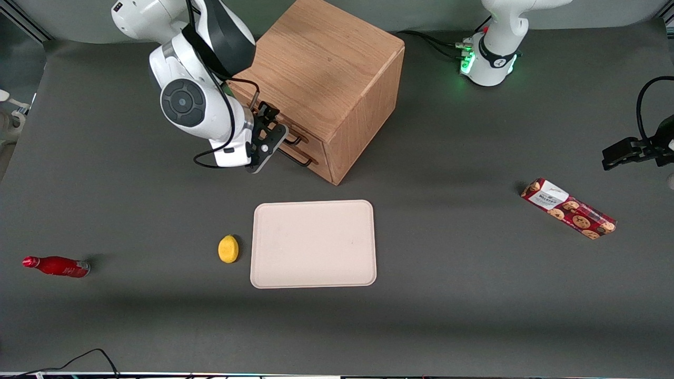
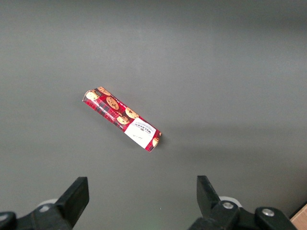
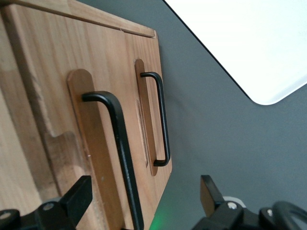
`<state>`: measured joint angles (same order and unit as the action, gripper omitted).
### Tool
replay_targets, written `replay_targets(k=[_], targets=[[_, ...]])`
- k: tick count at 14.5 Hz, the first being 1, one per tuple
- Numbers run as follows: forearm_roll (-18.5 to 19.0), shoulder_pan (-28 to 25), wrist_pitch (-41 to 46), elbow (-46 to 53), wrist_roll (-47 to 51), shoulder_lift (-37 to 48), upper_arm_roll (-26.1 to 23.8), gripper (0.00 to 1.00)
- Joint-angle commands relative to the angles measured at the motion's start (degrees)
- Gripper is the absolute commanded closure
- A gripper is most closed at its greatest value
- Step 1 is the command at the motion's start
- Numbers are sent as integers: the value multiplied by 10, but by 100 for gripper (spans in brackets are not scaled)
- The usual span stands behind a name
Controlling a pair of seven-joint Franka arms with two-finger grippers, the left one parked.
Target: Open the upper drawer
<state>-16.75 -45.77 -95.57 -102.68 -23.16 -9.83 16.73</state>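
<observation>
Nearest the front camera lies a pale pink rectangular tray [image 1: 314, 243], with a small yellow lemon-shaped object [image 1: 228, 249] beside it. Farther from the camera stands the boxy oak cabinet [image 1: 326, 79], its 2 drawer fronts facing the working arm. The upper drawer [image 3: 103, 158] appears shut, flush with the lower drawer [image 3: 144, 96]. The black two-finger gripper [image 1: 269, 138] sits directly in front of the drawers, fingers spread wide and holding nothing. In the right wrist view the upper drawer's thin black wire handle [image 3: 122, 153] runs lengthwise between the fingertips, near but not yet enclosed. Judgement: a short straight advance toward the drawer front is needed.
</observation>
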Motion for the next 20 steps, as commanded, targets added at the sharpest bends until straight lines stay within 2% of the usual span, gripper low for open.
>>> replay_targets(k=[1,20], targets=[[-18,2,-10,-10,-23,-1,3,0],[-18,0,-57,-49,-41,-25,2,0]])
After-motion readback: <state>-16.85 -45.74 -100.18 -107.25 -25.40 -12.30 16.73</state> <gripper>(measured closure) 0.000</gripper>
